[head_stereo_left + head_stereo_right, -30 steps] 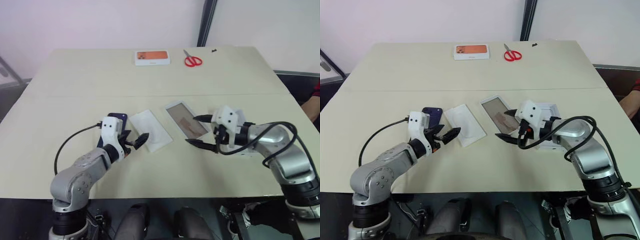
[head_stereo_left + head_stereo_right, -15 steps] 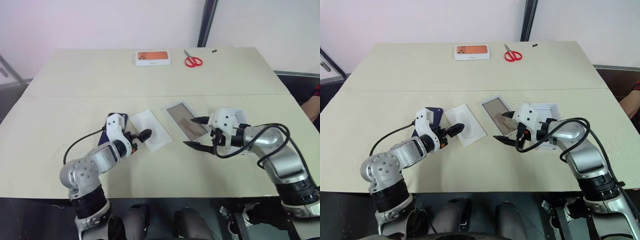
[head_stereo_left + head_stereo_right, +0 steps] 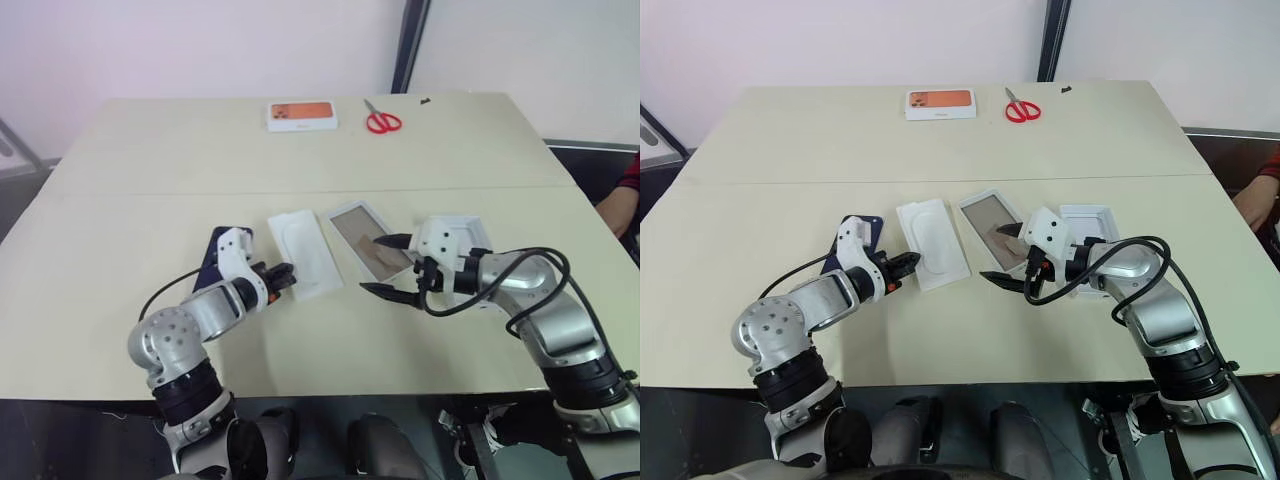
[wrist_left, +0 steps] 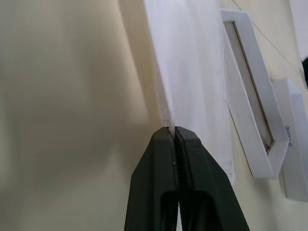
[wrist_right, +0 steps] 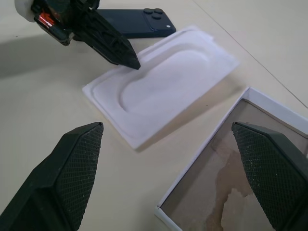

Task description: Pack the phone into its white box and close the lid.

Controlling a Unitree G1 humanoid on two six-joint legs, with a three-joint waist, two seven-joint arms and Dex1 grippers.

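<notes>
Left gripper point(image 3: 908, 263), nearest the robot, has its two black fingers pressed together on the left long edge of a thin white card point(image 3: 932, 243) with a raised oval; the left wrist view shows the tips pinching that edge. The forearm lies low over the table point(image 3: 760, 210), and the gripper points forward, slightly down and toward the robot's right.

Beside it, at about the same depth, the right gripper point(image 3: 1002, 257) hangs with its fingers spread wide and nothing between them. It points forward and toward the robot's left, hovering over the near end of the white box point(image 3: 997, 228), apart from it as far as I can tell.

Little of the task looks done. The phone point(image 5: 137, 28) lies flat on the table just beyond the left wrist, camera side up, touching or just beside the card's far-left edge. The white box sits open with its brownish-grey inner face showing and nothing in it. The lid point(image 3: 1092, 222) rests open side up, partly hidden behind the right arm. Still to do, by my reading: get the card out of the way or into place, set the phone in the box, and fit the lid on top.

Farther back, a white box with an orange picture point(image 3: 940, 103) and red scissors point(image 3: 1020, 108) lie near the far edge.
</notes>
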